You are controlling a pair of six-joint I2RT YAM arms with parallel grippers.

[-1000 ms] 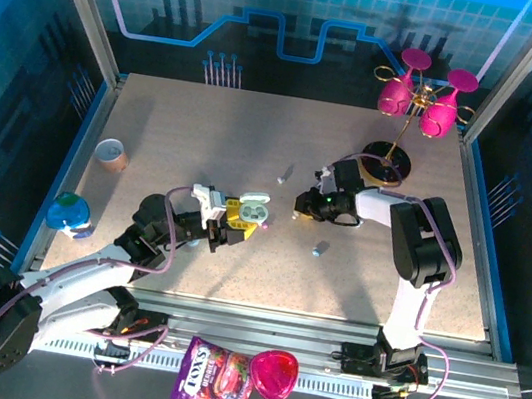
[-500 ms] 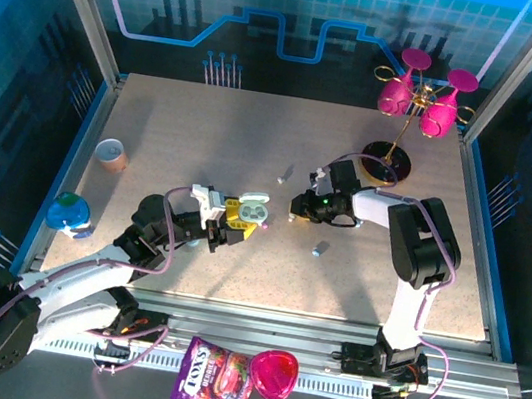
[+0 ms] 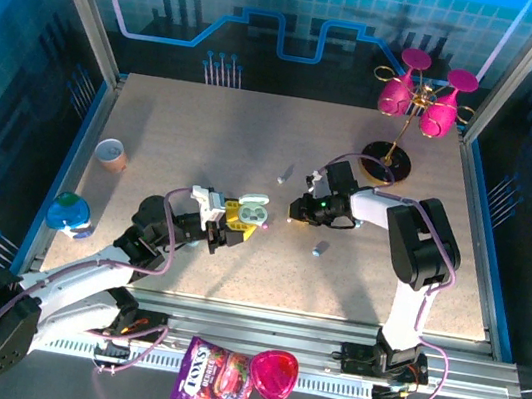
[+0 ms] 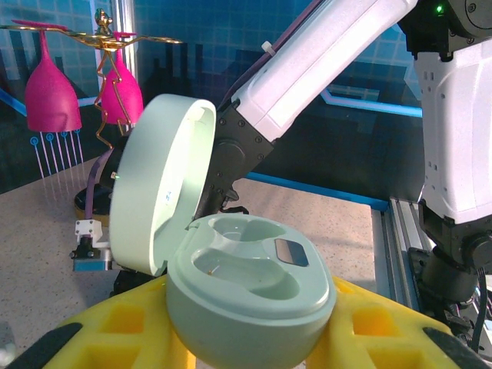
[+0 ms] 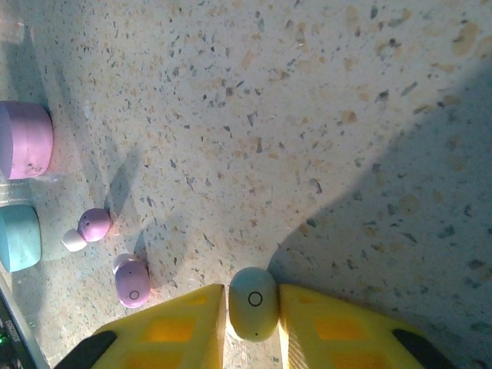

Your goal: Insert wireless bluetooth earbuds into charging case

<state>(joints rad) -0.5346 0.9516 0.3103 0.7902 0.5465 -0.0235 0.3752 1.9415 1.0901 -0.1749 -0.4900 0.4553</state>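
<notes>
Earbud pinched and case held open over the table (image 3: 157,122)

The right hand (image 5: 254,311) is narrowed on a pale mint earbud (image 5: 254,300), gripping it at the very fingertips low over the table. The left hand (image 3: 234,220) is clamped on the open mint case (image 4: 250,288), lid up and both wells empty. Two purple earbuds (image 5: 132,282) lie loose nearby. So shallow a grip could let the earbud twist or drop, and a skewed entry might jam on the well's rim or tip the case.
</notes>
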